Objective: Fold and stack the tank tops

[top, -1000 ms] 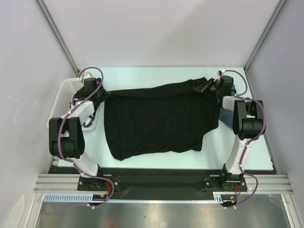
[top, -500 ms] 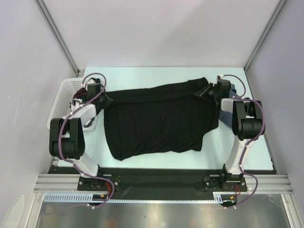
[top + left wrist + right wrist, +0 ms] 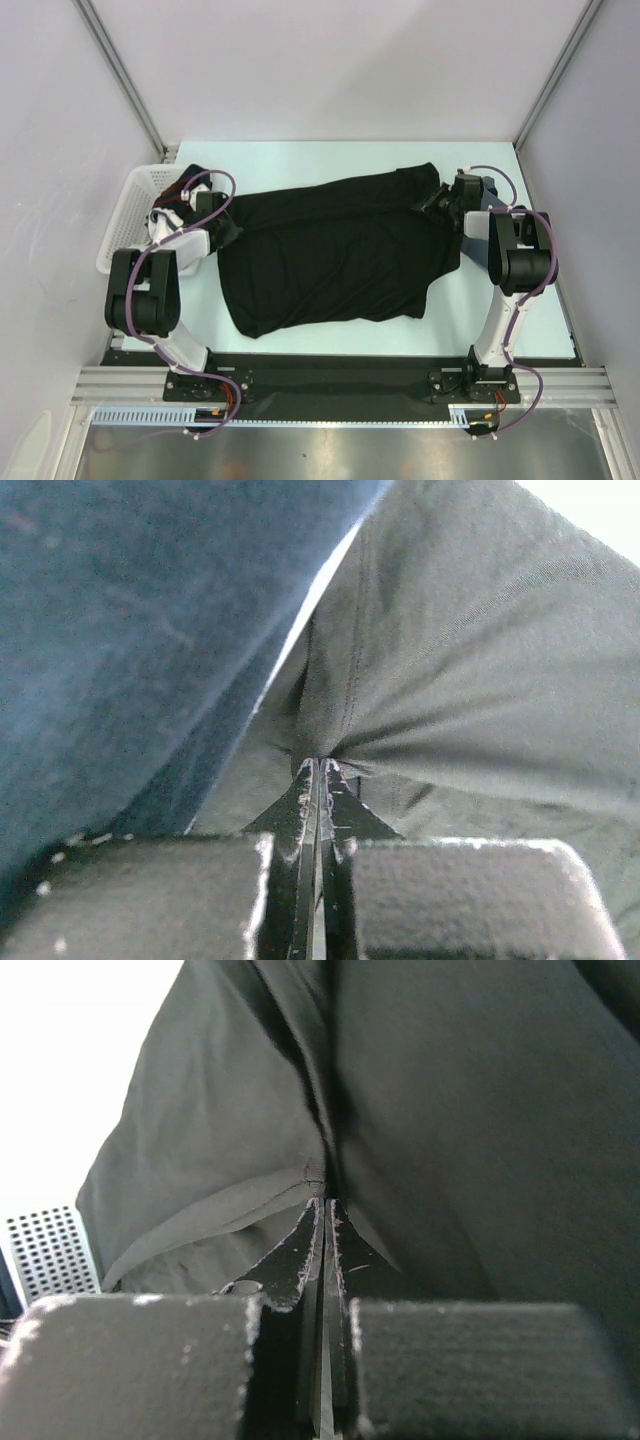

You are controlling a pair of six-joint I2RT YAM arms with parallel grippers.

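The large black tank top (image 3: 335,250) lies spread across the middle of the table. My left gripper (image 3: 226,226) is shut on its left edge; the pinched cloth bunches at the fingertips in the left wrist view (image 3: 322,764). My right gripper (image 3: 436,200) is shut on its far right corner, with a hemmed fold at the tips in the right wrist view (image 3: 324,1200). Blue cloth (image 3: 130,630) fills the upper left of the left wrist view. A dark blue-grey patch (image 3: 474,240) shows beside the right arm; I cannot tell its shape.
A white perforated basket (image 3: 128,215) stands at the table's left edge behind the left arm, and shows small in the right wrist view (image 3: 50,1252). Grey walls close in the left, back and right. The arm bases stand at the near edge.
My left gripper has moved nearer from beside the basket, drawing the black top's left edge with it. My right gripper has come down and a little nearer.
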